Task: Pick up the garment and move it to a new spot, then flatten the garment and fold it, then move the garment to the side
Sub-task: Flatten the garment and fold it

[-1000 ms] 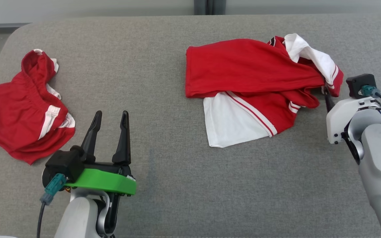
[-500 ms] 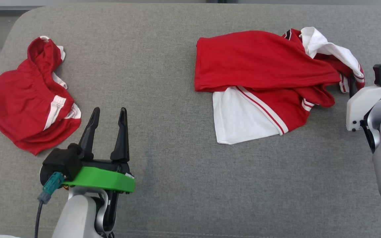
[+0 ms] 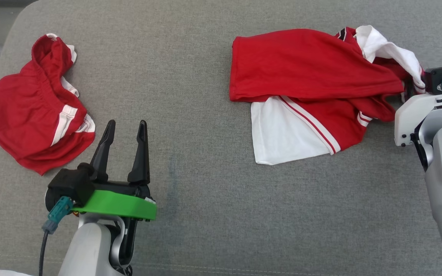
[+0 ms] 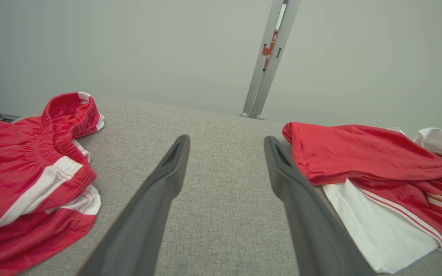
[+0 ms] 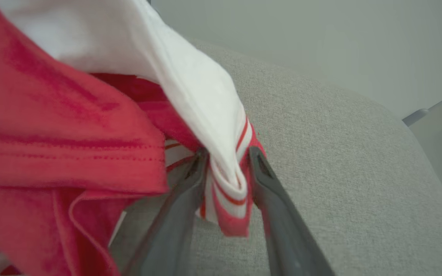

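Near the cushion (image 3: 205,214) edge, right gripper (image 5: 228,151) pinches the garment (image 3: 309,65) cuff; left gripper (image 3: 126,122) gapes over open cushion.

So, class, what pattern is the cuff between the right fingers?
White cuff with red stripes; best in right wrist view.

Wide bare grey cushion (image 3: 190,96) between red shorts (image 3: 33,111) and shirt (image 3: 305,69)

Crumpled red-and-white jersey (image 3: 313,69) on grey cushion (image 3: 205,214) — right gripper (image 3: 408,92) at its right end, red shorts (image 3: 29,111) far left, left gripper (image 3: 126,124) with fingers spread.
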You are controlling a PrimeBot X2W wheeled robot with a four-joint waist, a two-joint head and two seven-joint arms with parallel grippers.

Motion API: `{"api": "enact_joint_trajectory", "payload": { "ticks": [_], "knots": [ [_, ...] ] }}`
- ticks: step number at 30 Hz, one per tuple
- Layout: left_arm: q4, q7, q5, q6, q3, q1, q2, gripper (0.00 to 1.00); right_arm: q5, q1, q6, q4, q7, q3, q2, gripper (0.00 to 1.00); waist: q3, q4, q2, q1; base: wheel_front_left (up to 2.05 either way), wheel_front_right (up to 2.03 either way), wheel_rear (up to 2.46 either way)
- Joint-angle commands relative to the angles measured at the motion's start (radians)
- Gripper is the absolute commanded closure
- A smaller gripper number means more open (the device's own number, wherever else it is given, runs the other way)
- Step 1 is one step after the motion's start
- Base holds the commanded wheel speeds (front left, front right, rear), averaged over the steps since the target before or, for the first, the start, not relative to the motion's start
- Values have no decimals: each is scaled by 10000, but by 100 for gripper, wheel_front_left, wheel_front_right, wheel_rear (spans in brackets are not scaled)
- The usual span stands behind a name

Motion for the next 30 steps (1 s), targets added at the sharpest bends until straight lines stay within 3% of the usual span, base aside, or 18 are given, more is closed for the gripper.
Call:
{"api": "enact_joint_trajectory", "payload": {
  "ticks": [1,9,15,18,23,26,30],
  "knots": [
    [-46,-5,95,-9,74,-158,27,0,-96,-120,-6,-58,-232,40,-97,100,22,-20,0,-1,0,0,0],
    [14,-5,-45,68,214,-6,27,0,-810,150,-7,-1989,-2065,288,-344,100,-346,-468,0,-1,0,0,0],
    [43,-5,-123,50,163,12,28,0,-1126,552,-9,-4715,-2313,1121,-607,100,-629,-716,0,-1,0,0,0],
    [87,-5,-158,78,114,30,27,0,-756,1437,-9,-5911,-2315,1911,-1225,100,-745,-746,0,-1,0,0,0],
    [117,-5,-173,65,140,178,33,0,-71,3090,-9,-5850,-2320,1920,-2002,100,-926,-728,0,-1,0,0,0],
    [128,-5,-161,55,177,285,31,0,171,3884,-9,-5455,-2201,1700,-2180,100,-1016,-748,0,-1,0,0,0],
    [170,-5,-134,57,235,376,30,0,657,4709,-9,-4819,-1590,2210,-2349,100,-1149,-796,0,-1,0,0,0]
  ]
}}
